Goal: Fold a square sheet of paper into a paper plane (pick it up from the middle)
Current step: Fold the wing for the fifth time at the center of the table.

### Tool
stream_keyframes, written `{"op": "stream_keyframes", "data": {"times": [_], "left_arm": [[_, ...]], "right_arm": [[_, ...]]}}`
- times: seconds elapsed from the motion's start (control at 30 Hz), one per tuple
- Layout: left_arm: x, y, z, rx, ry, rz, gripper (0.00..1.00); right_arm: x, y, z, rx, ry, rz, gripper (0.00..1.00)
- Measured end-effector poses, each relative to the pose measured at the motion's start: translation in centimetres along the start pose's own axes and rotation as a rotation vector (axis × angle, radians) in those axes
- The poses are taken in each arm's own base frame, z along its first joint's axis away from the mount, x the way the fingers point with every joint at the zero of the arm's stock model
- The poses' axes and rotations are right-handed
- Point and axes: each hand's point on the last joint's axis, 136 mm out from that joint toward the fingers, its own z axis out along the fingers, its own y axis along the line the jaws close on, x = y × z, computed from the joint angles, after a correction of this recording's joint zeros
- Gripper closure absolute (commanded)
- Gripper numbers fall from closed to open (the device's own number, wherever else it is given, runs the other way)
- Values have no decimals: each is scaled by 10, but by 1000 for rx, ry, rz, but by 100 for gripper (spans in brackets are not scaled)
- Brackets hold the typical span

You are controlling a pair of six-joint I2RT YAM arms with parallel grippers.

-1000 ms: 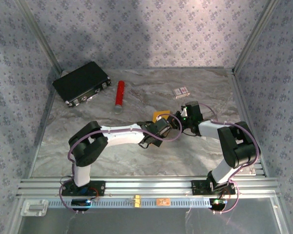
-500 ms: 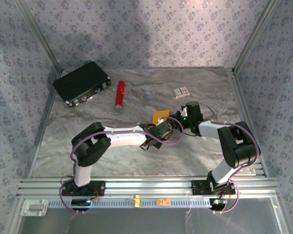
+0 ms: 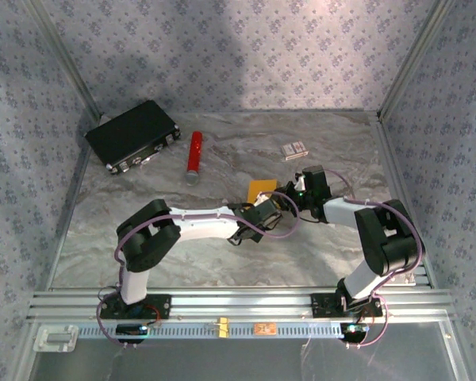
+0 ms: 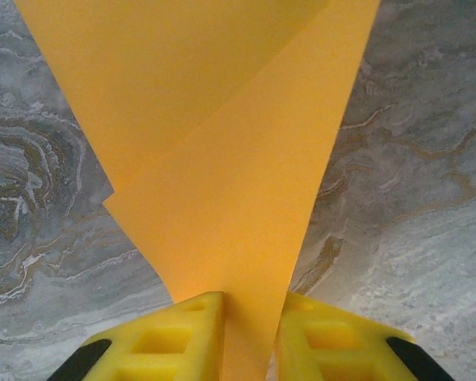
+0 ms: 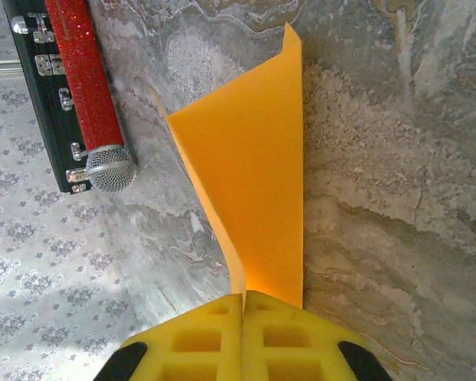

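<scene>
Paper: the square sheet of paper (image 4: 222, 159) is partly folded, off the table at its near end, held between your two claws at mid-table. It is not yet a dart.

Right claw (image 5: 243, 305): fingers pressed flat together, nipping the sheet's near edge in the seam. From this claw the sheet runs out toward 12 o'clock, long axis 6-to-12, with its far tip at about 1 o'clock.

Left claw (image 4: 250, 305): fingers a little apart, with paper filling the gap between them. You cannot tell whether they bite. From here the sheet fans out toward 12 o'clock. One flap lies over the other, and its edge slants from 8 o'clock up to 1 o'clock.

Key relation: from above, the sheet lies at 11 o'clock from both claws, which meet at its near edge. Neither arm is nearer. My read is that the next crease depends on the left claw truly holding that edge.

Writing: none readable. The sheet is blank, and the print on the small white-and-red box (image 3: 294, 149) at 1 o'clock of the sheet is too small to read. The red glitter microphone (image 5: 83, 79) and black case (image 3: 133, 133) at 10 o'clock show no legible label.
</scene>
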Motion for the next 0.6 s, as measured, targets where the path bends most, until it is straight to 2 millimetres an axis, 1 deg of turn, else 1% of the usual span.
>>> {"op": "stream_keyframes", "data": {"times": [0.33,0.43,0.6], "left_arm": [[0,1,0,-7,-2,7,85],[0,2,0,-13,-4,8,83],[1,3,2,-22,-2,10,82]], "right_arm": [[0,0,0,0,-1,0,96],[0,0,0,0,-1,0,96],[0,0,0,0,-1,0,96]]}}
